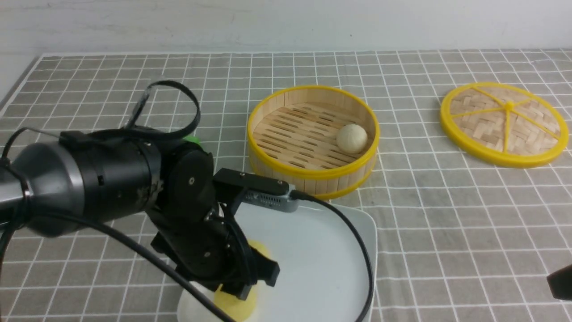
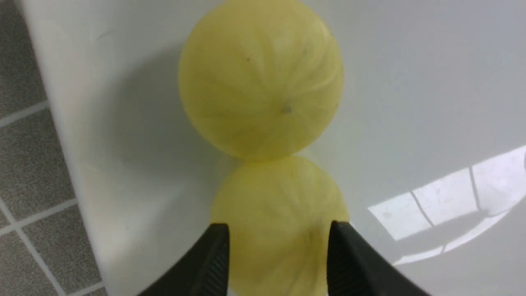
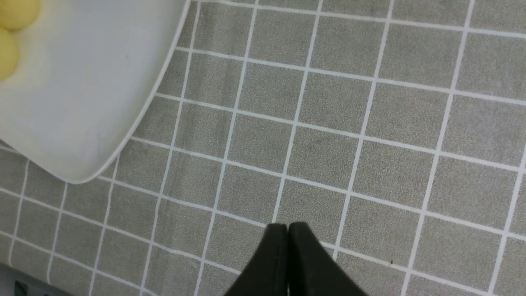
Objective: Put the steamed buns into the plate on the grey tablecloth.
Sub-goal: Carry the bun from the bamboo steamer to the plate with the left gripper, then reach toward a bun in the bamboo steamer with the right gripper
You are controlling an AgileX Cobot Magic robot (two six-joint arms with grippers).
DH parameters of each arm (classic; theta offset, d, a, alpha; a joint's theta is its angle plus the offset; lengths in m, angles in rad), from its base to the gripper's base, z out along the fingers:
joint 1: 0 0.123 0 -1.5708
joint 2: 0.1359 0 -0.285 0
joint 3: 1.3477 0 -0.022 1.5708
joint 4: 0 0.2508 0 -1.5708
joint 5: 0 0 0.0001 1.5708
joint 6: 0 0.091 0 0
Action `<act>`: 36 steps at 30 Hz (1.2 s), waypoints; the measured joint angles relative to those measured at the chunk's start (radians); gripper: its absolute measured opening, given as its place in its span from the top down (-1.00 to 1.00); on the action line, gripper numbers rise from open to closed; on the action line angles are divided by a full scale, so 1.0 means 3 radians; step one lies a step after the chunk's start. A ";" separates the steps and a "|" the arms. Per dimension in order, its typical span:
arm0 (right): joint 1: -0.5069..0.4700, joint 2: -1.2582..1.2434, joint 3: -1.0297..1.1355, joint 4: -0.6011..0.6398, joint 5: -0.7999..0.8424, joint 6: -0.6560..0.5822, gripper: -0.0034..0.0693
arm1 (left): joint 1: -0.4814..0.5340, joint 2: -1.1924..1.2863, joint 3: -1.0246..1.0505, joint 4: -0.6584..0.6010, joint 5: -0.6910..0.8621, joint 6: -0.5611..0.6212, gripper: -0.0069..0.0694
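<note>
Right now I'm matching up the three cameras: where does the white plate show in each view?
Front: plate at bottom centre, nearer than the basket, partly behind the left arm.
Left wrist: plate fills nearly the whole picture; cloth shows along one edge.
Right wrist: only a rounded corner of the plate, at the picture's edge.
Shared landmark: the two yellow buns side by side on the plate, in all three.

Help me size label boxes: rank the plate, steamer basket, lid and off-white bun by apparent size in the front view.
1. plate, though nearest the camera and partly hidden, so unsure.
2. steamer basket and lid, about alike.
3. off-white bun, clearly smallest.
</note>
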 joint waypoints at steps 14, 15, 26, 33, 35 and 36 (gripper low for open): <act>0.0136 0.0233 -0.0189 0.0588 0.0218 -0.0660 0.82 | 0.0052 0.0000 -0.0751 0.0421 0.0687 -0.0144 -0.05; 0.0215 0.0313 -0.0241 0.0603 0.0218 -0.0697 0.82 | 0.0088 0.0000 -0.0832 0.0477 0.0735 -0.0153 0.09; 0.1116 0.1589 -0.1579 -0.0239 0.0068 -0.0122 0.91 | 0.1258 0.0000 -0.0956 0.0344 0.1046 0.0142 0.81; 0.1169 0.2708 -0.2815 -0.0809 0.0041 0.0144 0.80 | 0.1457 0.0000 -0.0956 0.0283 0.1055 0.0159 0.81; 0.1169 0.3092 -0.3274 -0.0890 0.0068 0.0155 0.66 | 0.1457 0.0000 -0.0956 0.0242 0.1043 0.0166 0.81; 0.1169 0.3322 -0.3484 -0.0919 0.0072 0.0159 0.54 | 0.1457 0.0000 -0.0956 0.0225 0.1034 0.0169 0.81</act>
